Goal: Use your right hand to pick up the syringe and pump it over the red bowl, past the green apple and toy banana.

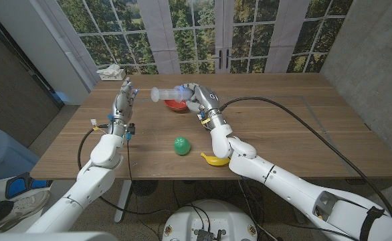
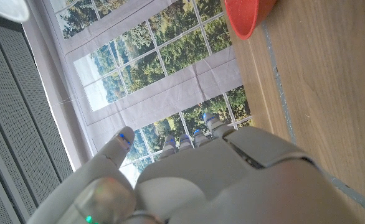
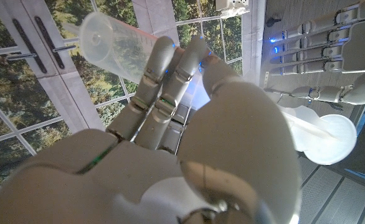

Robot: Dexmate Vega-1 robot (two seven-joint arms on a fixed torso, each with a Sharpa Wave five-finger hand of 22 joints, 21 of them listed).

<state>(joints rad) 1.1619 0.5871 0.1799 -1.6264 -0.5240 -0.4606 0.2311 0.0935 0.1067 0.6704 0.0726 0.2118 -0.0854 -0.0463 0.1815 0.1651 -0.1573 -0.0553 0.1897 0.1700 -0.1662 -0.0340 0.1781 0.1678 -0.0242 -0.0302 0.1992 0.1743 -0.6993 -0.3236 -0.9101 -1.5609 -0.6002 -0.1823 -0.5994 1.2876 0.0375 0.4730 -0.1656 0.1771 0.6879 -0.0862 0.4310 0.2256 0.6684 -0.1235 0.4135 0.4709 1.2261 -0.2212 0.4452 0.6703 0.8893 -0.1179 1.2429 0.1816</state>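
My right hand [image 1: 197, 96] holds the clear syringe [image 1: 162, 94] lying sideways above the red bowl [image 1: 176, 104] at the table's far middle. In the right wrist view the fingers [image 3: 170, 74] wrap the syringe barrel [image 3: 111, 42], and its plunger end [image 3: 329, 138] sticks out past the thumb. The green apple [image 1: 180, 145] and the yellow toy banana [image 1: 215, 159] lie nearer the front edge, beside my right forearm. My left hand [image 1: 122, 100] stands upright to the left of the bowl, fingers apart and holding nothing. The bowl's rim [image 2: 245, 17] shows past the left hand [image 2: 201, 180].
A white tissue box [image 1: 110, 71] sits at the table's far left corner. Black cables run over the table [image 1: 303, 127] from both arms. Windows and glass doors stand behind the table.
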